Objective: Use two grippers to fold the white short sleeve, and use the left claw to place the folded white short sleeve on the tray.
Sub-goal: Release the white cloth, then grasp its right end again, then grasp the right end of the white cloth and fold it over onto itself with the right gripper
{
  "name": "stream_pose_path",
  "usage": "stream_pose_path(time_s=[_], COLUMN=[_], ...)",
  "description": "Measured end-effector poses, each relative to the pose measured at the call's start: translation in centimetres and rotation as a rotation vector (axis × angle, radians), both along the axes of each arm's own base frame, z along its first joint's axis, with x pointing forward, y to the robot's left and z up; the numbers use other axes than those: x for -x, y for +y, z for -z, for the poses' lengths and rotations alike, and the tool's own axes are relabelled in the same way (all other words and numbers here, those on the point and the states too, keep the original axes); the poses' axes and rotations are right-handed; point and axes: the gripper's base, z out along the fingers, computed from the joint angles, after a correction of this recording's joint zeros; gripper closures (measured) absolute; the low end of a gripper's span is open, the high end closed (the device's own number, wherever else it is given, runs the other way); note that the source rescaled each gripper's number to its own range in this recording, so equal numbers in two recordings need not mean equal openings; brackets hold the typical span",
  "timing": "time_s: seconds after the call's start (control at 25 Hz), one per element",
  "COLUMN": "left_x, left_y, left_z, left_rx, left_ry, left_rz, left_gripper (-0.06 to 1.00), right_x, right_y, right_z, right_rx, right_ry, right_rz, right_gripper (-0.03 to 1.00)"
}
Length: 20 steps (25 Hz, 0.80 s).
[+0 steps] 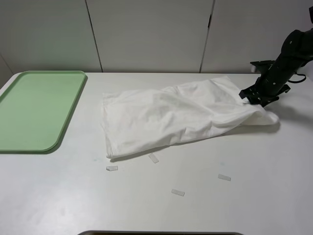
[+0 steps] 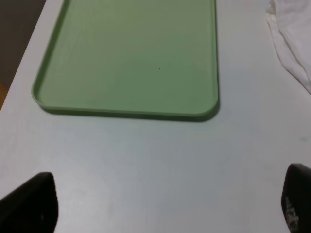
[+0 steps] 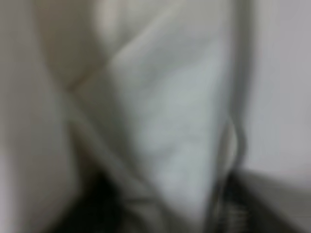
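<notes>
The white short sleeve [image 1: 171,117] lies crumpled and roughly halved across the table's middle; one edge of it [image 2: 291,43] shows in the left wrist view. My right gripper [image 1: 255,98] is down at the shirt's right end. In its blurred wrist view the white cloth [image 3: 165,111] fills the space between two dark fingers [image 3: 99,206], and how far they have closed is unclear. The pale green tray [image 1: 73,105] sits bare at the far left. My left gripper [image 2: 163,199] hovers open high over bare table, well back from the tray, holding nothing.
Small pale paper scraps [image 1: 112,168] [image 1: 178,192] [image 1: 224,177] lie on the table in front of the shirt, and one [image 1: 153,157] sits close to its front edge. White wall panels stand behind the table.
</notes>
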Motion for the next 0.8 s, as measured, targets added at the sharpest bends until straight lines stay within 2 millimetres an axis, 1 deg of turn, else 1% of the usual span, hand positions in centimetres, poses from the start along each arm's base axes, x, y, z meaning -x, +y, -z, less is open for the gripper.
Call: stream_pose_path(time_s=[0.04, 0.08, 0.12, 0.16, 0.4, 0.48, 0.56, 0.8], left_x=[0.0, 0.0, 0.0, 0.0, 0.0, 0.0, 0.0, 0.0], left_y=[0.0, 0.0, 0.0, 0.0, 0.0, 0.0, 0.0, 0.0], left_z=[0.0, 0.0, 0.0, 0.0, 0.0, 0.0, 0.0, 0.0], left_rx=[0.0, 0.0, 0.0, 0.0, 0.0, 0.0, 0.0, 0.0], left_ry=[0.0, 0.0, 0.0, 0.0, 0.0, 0.0, 0.0, 0.0], left_rz=[0.0, 0.0, 0.0, 0.0, 0.0, 0.0, 0.0, 0.0], left_gripper=[0.04, 0.04, 0.04, 0.04, 0.04, 0.04, 0.04, 0.04], right_x=[0.0, 0.0, 0.1, 0.1, 0.0, 0.0, 0.1, 0.2], right_y=[0.1, 0.3, 0.5, 0.6, 0.6, 0.4, 0.2, -0.2], right_z=[0.0, 0.0, 0.0, 0.0, -0.4, -1.0, -2.0, -6.7], right_rx=[-0.009, -0.026, -0.031, -0.03, -0.022, 0.013, 0.038, 0.112], right_ry=[0.0, 0.008, 0.011, 0.011, 0.002, -0.017, -0.038, -0.143], right_rz=[0.006, 0.013, 0.013, 0.01, 0.004, -0.019, -0.035, -0.059], right_gripper=[0.56, 0.73, 0.86, 0.89, 0.88, 0.88, 0.88, 0.88])
